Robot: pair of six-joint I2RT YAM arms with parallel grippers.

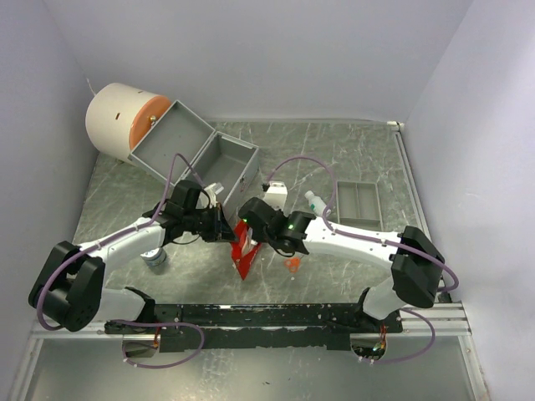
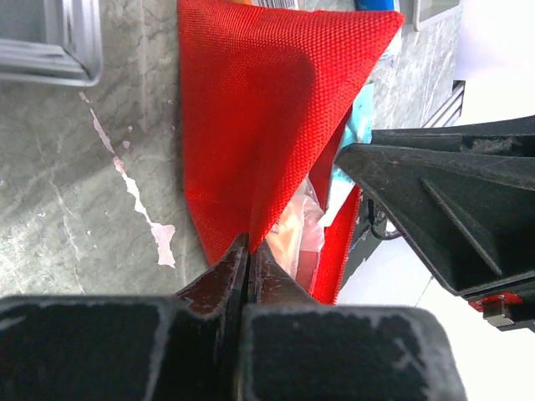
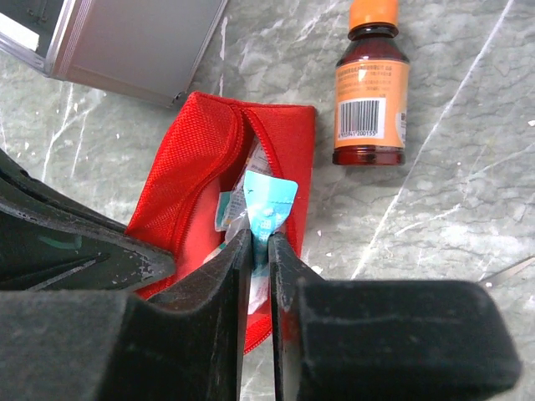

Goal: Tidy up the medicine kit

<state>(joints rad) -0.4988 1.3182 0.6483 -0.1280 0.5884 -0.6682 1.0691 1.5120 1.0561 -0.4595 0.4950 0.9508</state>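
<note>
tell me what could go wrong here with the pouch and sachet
1. The left gripper pinches only a thin edge of the pouch; it may slip and the mouth close.
2. The sachet in the right gripper may snag on packets already inside.
3. The bottle sits close by; either arm could knock it.

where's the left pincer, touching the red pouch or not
Touching. The left wrist view shows the left pincer shut on the red pouch, with the fabric's corner pinched in the closed jaws.

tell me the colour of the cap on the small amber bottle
Orange cap, clearest in the right wrist view.
</note>
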